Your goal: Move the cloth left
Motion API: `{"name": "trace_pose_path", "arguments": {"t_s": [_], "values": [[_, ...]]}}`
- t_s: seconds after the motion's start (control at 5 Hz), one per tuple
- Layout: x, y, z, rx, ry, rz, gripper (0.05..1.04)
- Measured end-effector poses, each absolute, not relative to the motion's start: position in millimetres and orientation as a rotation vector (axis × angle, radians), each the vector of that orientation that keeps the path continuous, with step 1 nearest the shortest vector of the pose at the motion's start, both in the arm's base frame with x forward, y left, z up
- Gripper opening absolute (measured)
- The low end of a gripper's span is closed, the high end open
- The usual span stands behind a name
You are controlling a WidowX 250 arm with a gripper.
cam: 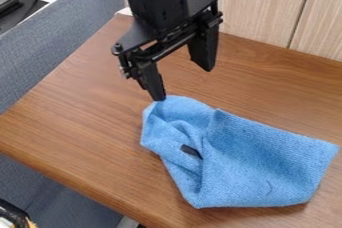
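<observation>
Observed blue cloth [267, 162] folded and rumpled on the near right part of the wooden table [73, 117]. Noted a small dark patch [191, 151] on its left half. Located gripper [182, 83] over the cloth's far left end, with fingers parted and nothing between them. Found left fingertip [159, 96] at the cloth's far edge; cannot tell whether touching. Recorded light wood panel [260, 7] along the far side.

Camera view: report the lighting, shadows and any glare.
In the camera view, soft light, no harsh glare on the wooden table; gentle shading in the folds of the blue cloth; the black gripper mostly dark, its fingers standing out against the brown wood; no hard-edged shadow of it on the tabletop.
</observation>
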State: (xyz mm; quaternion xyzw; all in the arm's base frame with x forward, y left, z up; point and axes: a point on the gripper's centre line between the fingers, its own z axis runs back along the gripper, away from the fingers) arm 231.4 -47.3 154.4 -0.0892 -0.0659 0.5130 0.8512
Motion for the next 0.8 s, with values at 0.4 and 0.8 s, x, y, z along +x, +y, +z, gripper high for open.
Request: {"name": "trace_pose_path", "arguments": {"t_s": [0.4,0.8], "values": [[229.3,-31.3,131.7,-0.153,-0.124,1.158,0.999],[224.4,-21.6,88.0,-0.082,-0.108,1.207,0.998]]}}
